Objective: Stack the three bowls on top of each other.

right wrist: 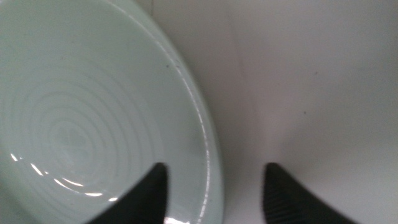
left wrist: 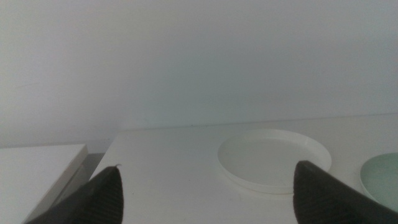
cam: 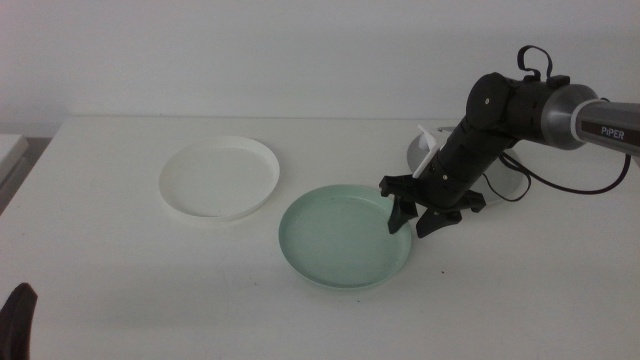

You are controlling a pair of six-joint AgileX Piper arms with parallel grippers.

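Observation:
The white bowl [cam: 220, 178] sits at the table's left centre. The pale mint green bowl [cam: 345, 238] sits in front of it, to the right. The grey bowl [cam: 412, 155] is behind the right arm and mostly hidden by it. My right gripper [cam: 415, 218] is open and low over the green bowl's right rim. In the right wrist view [right wrist: 214, 186] one jaw is over the green bowl's [right wrist: 81, 106] inside and the other is over the table outside it. My left gripper [cam: 20, 315] waits at the bottom left, open [left wrist: 205, 193] and empty.
The white table [cam: 120, 260] ends at a pale wall behind. The left wrist view shows the white bowl [left wrist: 273, 158], a sliver of the green bowl [left wrist: 382, 174] and a lower white surface [left wrist: 37, 168] beyond the table's left edge. A black cable [cam: 570, 185] trails behind the right arm.

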